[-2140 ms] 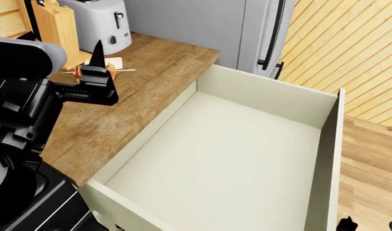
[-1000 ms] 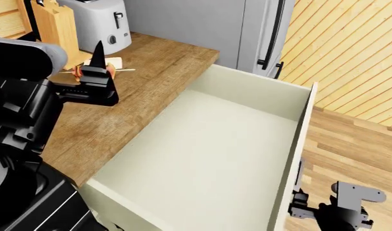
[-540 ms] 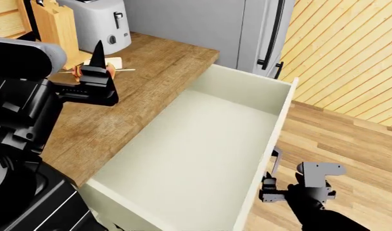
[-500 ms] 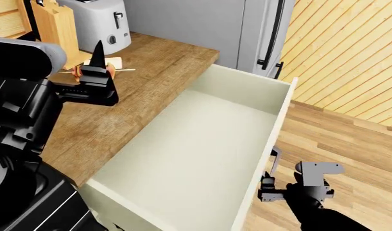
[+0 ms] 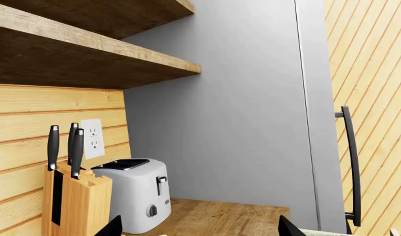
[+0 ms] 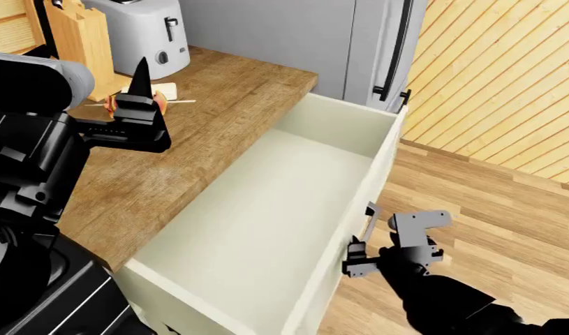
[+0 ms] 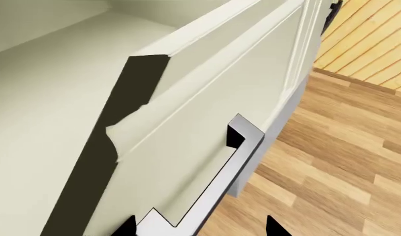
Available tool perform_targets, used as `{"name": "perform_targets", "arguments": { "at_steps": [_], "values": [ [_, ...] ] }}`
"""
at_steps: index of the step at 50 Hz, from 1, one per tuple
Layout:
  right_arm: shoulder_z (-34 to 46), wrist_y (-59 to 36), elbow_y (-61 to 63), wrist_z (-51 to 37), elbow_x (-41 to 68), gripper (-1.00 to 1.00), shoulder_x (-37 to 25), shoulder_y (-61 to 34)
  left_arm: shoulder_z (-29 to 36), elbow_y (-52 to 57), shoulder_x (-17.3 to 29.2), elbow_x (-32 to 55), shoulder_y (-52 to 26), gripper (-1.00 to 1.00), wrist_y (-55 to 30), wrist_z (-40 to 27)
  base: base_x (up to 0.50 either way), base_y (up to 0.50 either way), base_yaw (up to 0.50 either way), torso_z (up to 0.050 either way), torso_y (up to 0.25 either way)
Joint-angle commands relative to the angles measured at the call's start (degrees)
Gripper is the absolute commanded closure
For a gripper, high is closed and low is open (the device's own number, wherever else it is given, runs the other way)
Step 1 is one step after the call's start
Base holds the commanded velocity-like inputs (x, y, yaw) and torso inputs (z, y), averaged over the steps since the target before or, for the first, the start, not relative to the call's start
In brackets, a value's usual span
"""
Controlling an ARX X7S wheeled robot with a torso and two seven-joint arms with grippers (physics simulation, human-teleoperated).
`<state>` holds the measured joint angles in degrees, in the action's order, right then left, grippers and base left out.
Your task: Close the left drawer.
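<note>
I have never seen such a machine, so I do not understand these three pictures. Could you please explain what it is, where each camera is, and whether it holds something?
It is a simulated wheeled robot with two arms, each ending in a gripper. One picture comes from its head, looking down; the other two come from cameras near each gripper.

In the head view, the left gripper hovers over the wooden counter, holding nothing. Its camera looks at the toaster, the knife block and the grey fridge.

The right gripper is at the handle on the front of the drawer, which is cream, empty inside and still partly open. The right wrist view shows that handle very close, between the fingertips. Whether they actually squeeze it, I cannot tell.
</note>
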<state>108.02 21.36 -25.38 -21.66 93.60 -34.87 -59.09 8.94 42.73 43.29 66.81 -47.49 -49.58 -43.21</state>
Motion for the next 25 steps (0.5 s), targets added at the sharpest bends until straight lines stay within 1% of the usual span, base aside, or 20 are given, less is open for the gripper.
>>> {"name": "perform_targets", "arguments": {
  "at_steps": [1,11,15,22,24,25],
  "values": [
    [-2.0,-3.7,-6.3,7.4,-4.4,-1.00,8.7,-2.4,0.2,-0.1,0.0,-0.1,-0.1,-1.00,0.1,0.0,0.00,0.00,0.00,0.000,0.000],
    [-3.0,-5.6,-16.8,13.9,-2.8,-1.00,15.6,-2.0,0.4,-0.1,-0.1,-0.1,0.1,-1.00,0.3,0.0,0.00,0.00,0.00,0.000,0.002],
    [-3.5,-6.7,-23.7,18.1,-2.0,-1.00,20.0,-1.8,0.6,-0.2,-0.2,-0.4,0.1,-1.00,0.4,0.0,0.00,0.00,0.00,0.000,0.000],
    [-4.6,-9.0,-41.5,28.1,-0.6,-1.00,30.3,-1.3,0.5,-0.3,-0.1,-0.4,0.0,-1.00,0.5,0.0,0.00,0.00,0.00,0.000,0.000],
    [-5.0,-9.9,-49.2,32.3,-0.1,-1.00,34.5,-0.9,0.6,-0.3,-0.1,-0.6,0.3,-1.00,0.7,0.1,0.00,0.00,0.00,0.000,0.005],
    [-5.1,-10.0,-49.4,32.5,-0.1,-1.00,34.7,-0.8,0.6,-0.2,-0.1,-0.6,0.2,-1.00,0.6,0.1,0.00,0.00,0.00,0.000,0.000]
  ]
}}
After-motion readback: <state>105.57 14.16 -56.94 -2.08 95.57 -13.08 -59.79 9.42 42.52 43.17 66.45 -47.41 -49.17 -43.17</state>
